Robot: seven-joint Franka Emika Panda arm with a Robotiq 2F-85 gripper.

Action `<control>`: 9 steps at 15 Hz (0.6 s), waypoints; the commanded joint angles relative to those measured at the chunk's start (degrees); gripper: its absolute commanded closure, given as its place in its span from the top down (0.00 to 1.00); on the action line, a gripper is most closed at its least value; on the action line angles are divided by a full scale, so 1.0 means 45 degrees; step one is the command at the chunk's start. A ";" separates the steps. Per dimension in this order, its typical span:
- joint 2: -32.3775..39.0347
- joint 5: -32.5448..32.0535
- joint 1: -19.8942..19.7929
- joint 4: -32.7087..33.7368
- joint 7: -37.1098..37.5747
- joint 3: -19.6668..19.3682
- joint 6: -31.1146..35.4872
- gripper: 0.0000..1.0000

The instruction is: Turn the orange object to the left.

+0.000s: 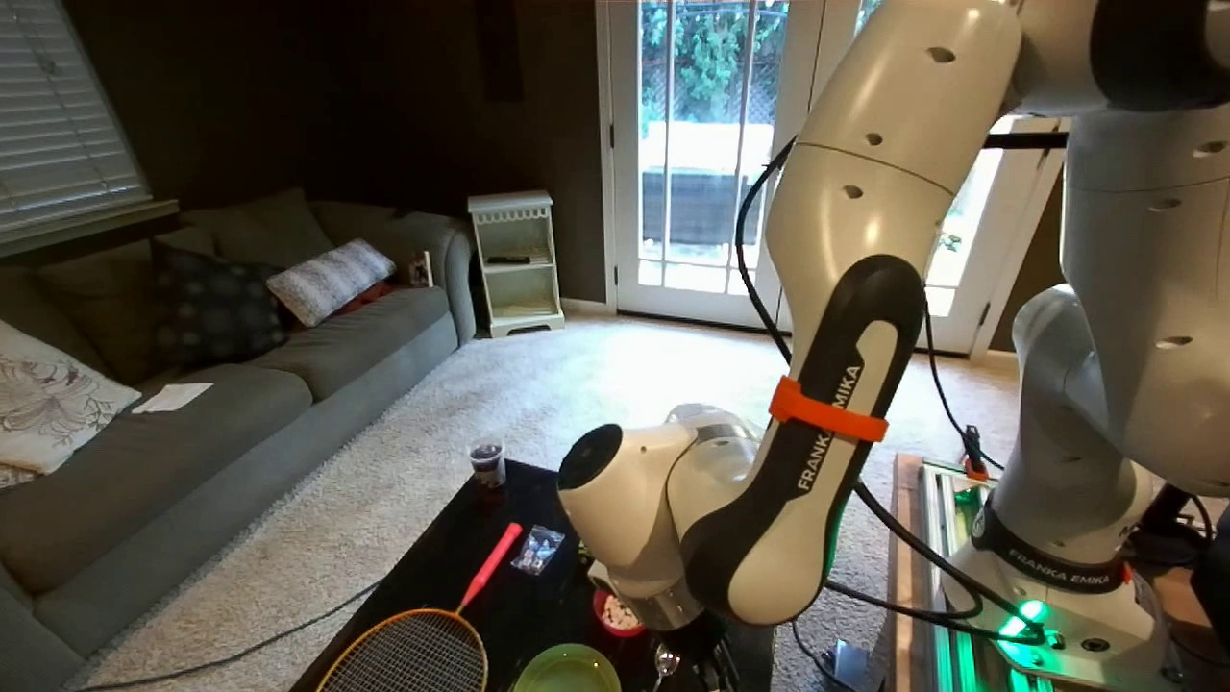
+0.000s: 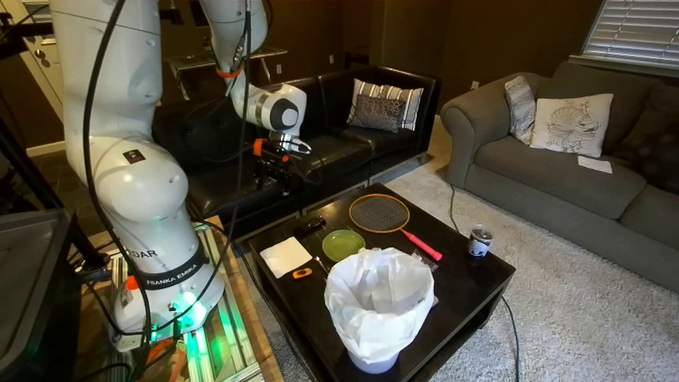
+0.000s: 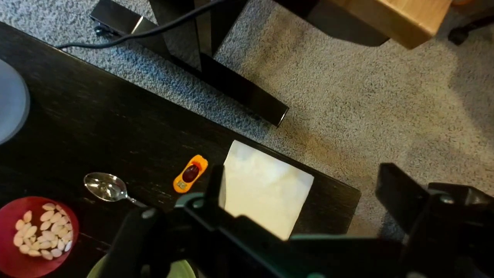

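The orange object (image 2: 302, 273) is a small orange piece with a dark red oval middle. It lies on the dark table (image 2: 451, 289) between the white paper (image 2: 286, 256) and a spoon. In the wrist view the orange object (image 3: 190, 173) lies tilted, just left of the left finger and left of the paper (image 3: 270, 181). In the exterior view from the sofa side, it is hidden behind the arm or out of frame. My gripper (image 3: 305, 185) is wide open and empty. It hangs above the table's corner near the black sofa, as an exterior view (image 2: 273, 187) shows.
A spoon (image 3: 106, 186), a red bowl with seeds (image 3: 11, 220) and a green plate (image 2: 344, 245) lie near the orange object. A lined white bucket (image 2: 374, 318), a racket (image 2: 379, 213), a black object (image 2: 310, 225) and a cup (image 2: 480, 241) also stand on the table.
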 commanded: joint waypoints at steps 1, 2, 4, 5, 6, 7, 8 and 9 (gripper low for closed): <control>0.1534 -0.0991 0.0126 0.0470 0.0033 -0.0456 0.1521 1.00; 0.1854 -0.1180 0.0140 0.0542 0.0119 -0.0613 0.1765 1.00; 0.2576 -0.1036 -0.0125 0.0740 -0.0363 -0.0646 0.2060 1.00; 0.2930 -0.0842 -0.0287 0.0917 -0.0619 -0.0620 0.1910 1.00; 0.3152 -0.0660 -0.0445 0.1004 -0.0770 -0.0594 0.1849 1.00; 0.2428 -0.0771 -0.0243 0.0510 -0.0378 -0.0600 0.1847 1.00; 0.2713 -0.0762 -0.0333 0.0631 -0.0474 -0.0620 0.1846 1.00; 0.2914 -0.0755 -0.0407 0.0740 -0.0532 -0.0630 0.1846 1.00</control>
